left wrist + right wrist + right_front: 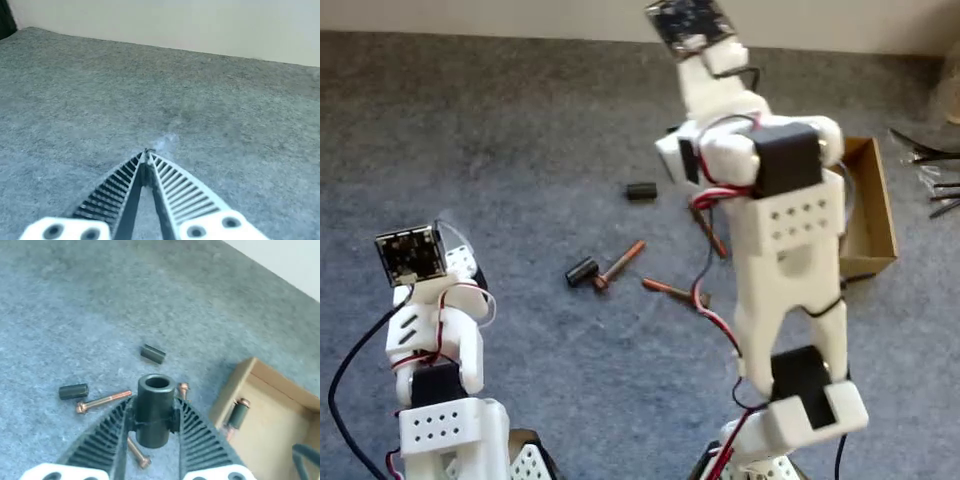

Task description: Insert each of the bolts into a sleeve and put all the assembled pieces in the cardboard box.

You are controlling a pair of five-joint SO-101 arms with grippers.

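My right gripper [154,402] is shut on a black sleeve [156,416], held upright with its open end up, above the grey carpet. Below it lie two loose sleeves [152,353] [73,391] and three copper bolts [103,401] [138,452] [183,388]. The cardboard box [280,437] beside them holds one assembled piece [239,413]. From above, the sleeves [641,191] [582,271] and bolts [620,265] [670,290] lie mid-carpet, and the right arm [790,230] partly covers the box [883,215]. My left gripper [146,156] is shut on nothing over bare carpet.
The left arm [430,340] stands at the near left, well away from the parts. Black tools or cables [932,170] lie at the far right edge beyond the box. A pale wall [200,25] borders the carpet at the back.
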